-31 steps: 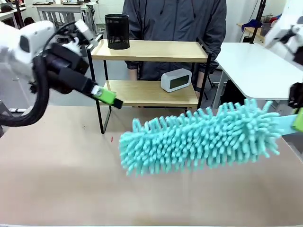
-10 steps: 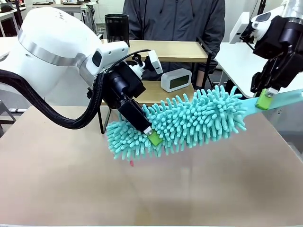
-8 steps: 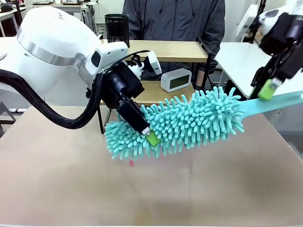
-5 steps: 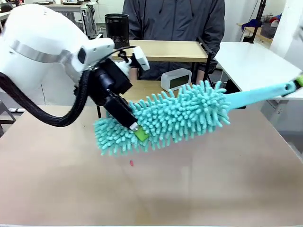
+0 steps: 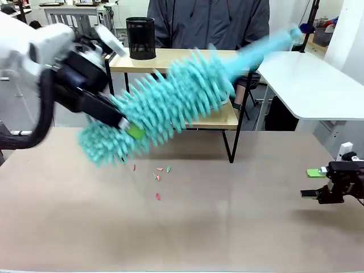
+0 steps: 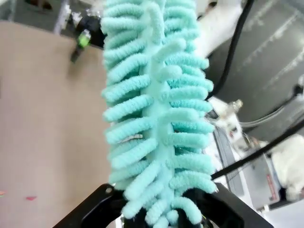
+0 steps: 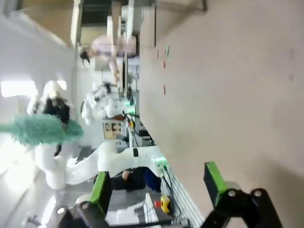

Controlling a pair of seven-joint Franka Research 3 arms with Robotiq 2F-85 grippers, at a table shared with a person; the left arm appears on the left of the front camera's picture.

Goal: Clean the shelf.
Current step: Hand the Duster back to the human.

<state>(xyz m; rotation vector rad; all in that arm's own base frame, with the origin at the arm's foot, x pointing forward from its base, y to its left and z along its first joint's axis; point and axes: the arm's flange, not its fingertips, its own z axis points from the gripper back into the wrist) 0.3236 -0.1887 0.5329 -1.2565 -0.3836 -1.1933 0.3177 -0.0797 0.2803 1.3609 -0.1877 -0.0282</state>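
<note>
1. Carrying the duster (image 5: 165, 102) away to the left, after taking it from the right hand, looks like the step in hand. The left hand (image 5: 132, 131) is pinching the fluffy turquoise head near its lower end, with the handle pointing up and away toward the far right corner. It's motion-blurred, so I can't say whether the fibres touch the boards.
2. The shelf stands at the far edge of the worktop (image 5: 227, 227), about the middle, with a black mesh cup (image 5: 140, 37) on the left end of its top board. A person stands just behind it.
3. The right hand (image 5: 311, 184) sits low near the right edge of the worktop, fingers spread, holding nothing.
4. My guess for the next move: carry the duster further left, away from the shelf. Gripping the soft head rather than the handle could make it floppy.
5. A few small coloured bits (image 5: 158, 173) lie on the worktop in front of the shelf.
</note>
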